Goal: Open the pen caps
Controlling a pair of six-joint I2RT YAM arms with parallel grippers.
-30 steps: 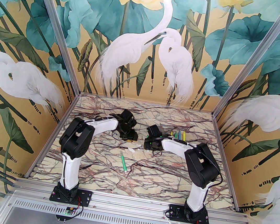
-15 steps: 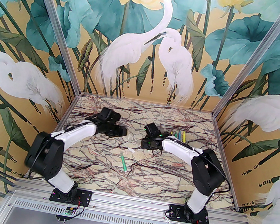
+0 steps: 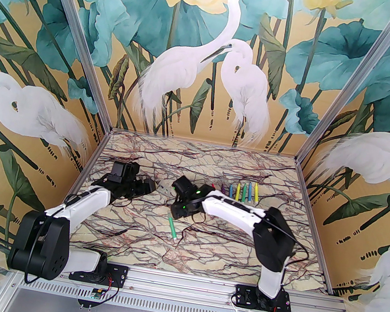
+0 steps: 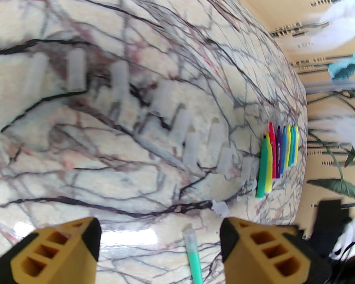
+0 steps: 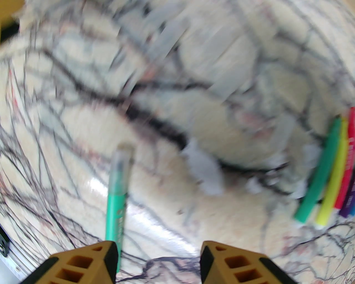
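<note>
One green pen (image 3: 172,227) lies alone at mid-table with its pale cap (image 5: 122,158) on its far end. My right gripper (image 3: 175,212) hovers just above that end, open, with nothing between its fingers (image 5: 83,263); the pen (image 5: 117,199) runs under the left one. Over the left part of the table, my left gripper (image 3: 152,186) is open and empty, its fingers (image 4: 58,249) wide apart. Several loose pen caps (image 4: 75,69) lie in a curved row on the marble. Several uncapped pens (image 3: 240,192) lie side by side at the back right (image 4: 277,149).
The marble-patterned table (image 3: 199,259) is walled by painted panels at the back and both sides. Small white scraps (image 5: 205,169) lie between the lone pen and the pen row. The left arm's elbow (image 3: 39,247) hangs low at the front left corner.
The left arm has swung back to the left and folded low, its jaws widening. The right arm has moved left toward the lone green pen, uncovering the pen row, and its jaws have widened too.
</note>
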